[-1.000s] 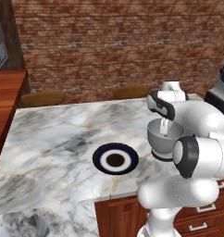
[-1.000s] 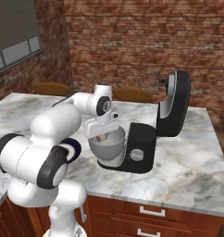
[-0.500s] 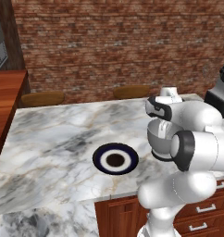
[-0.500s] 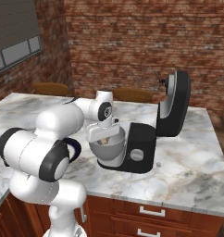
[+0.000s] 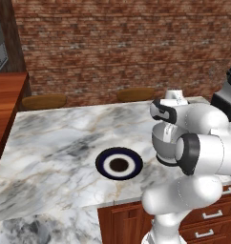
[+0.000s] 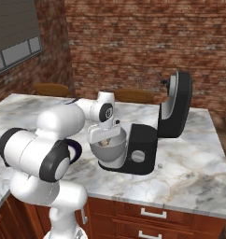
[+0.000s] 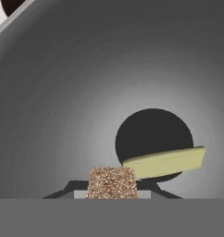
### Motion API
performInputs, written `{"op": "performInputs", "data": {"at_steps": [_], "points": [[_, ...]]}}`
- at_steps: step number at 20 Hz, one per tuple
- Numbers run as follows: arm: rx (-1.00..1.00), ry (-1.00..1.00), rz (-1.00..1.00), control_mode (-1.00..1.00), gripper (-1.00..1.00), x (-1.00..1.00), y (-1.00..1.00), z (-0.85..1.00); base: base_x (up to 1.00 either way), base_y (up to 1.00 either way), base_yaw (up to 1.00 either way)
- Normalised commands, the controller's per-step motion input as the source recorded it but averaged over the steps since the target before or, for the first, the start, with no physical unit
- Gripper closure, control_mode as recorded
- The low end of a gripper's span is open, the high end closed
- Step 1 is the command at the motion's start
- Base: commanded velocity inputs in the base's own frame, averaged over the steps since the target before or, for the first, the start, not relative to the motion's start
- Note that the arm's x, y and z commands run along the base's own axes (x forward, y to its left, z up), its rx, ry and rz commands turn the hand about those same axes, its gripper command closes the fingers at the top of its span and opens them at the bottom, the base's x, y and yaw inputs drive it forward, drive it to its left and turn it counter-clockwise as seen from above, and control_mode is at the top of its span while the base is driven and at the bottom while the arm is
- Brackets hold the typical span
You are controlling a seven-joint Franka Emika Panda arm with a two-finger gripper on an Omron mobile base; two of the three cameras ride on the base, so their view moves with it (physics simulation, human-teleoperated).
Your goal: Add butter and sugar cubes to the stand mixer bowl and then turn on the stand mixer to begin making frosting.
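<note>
Lower now: grainy brown cube [image 7: 112,182] in pincer [image 7: 112,192]

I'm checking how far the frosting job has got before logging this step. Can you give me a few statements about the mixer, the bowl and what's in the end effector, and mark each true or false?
1. The mixer has its head tilted up and back. True.
2. The plate holds a stick of butter. False: it is bare; the yellow butter lies inside the bowl.
3. The end effector is over the bowl, shut on a brown speckled sugar cube. True.
4. The sugar cube already rests on the bottom of the bowl. False: it sits between the fingertips, above the bottom.
5. The bowl stands on the plate. False: it sits on the mixer's base, beside the plate.
</note>
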Motion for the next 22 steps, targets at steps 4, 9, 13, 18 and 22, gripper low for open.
{"op": "performInputs", "data": {"at_steps": [4,9,13,18,22], "points": [[0.00,0.00,0.00,-1.00,1.00,-0.01,0.00,-0.02,0.00,0.00,0.00],[0.00,-0.03,-0.03,-1.00,1.00,-0.11,0.00,0.00,0.00,0.00,0.00],[0.00,-0.03,-0.05,-1.00,1.00,-0.06,0.00,0.03,0.00,0.00,0.00],[0.00,0.00,-0.04,-1.00,1.00,0.00,0.00,0.01,0.00,0.00,0.00],[0.00,0.00,-0.02,-1.00,1.00,0.00,0.00,0.02,0.00,0.00,0.00]]}}
